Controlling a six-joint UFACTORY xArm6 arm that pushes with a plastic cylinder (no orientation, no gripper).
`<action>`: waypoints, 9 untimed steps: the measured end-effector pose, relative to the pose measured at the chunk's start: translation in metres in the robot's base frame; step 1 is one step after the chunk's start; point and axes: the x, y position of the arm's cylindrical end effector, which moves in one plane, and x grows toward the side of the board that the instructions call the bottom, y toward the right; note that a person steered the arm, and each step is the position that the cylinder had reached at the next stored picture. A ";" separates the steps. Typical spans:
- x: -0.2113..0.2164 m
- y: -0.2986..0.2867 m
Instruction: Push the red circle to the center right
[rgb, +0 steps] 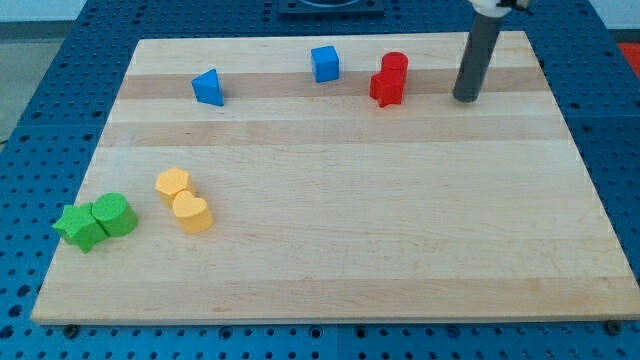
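The red circle (395, 64) sits near the view's top, right of centre, touching a red star-shaped block (386, 88) just below it. My tip (465, 98) rests on the board to the right of both red blocks, a short gap away from them. The dark rod rises from the tip toward the view's top edge.
A blue cube (324, 63) and a blue triangle (208, 87) lie along the top. A yellow hexagon (172, 185) and a yellow heart (191, 213) sit at the left, with a green star (80, 227) and a green circle (115, 214) beside them. The wooden board (400, 250) ends at a blue pegboard surround.
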 end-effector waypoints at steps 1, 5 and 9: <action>-0.076 -0.014; 0.062 -0.087; 0.079 -0.060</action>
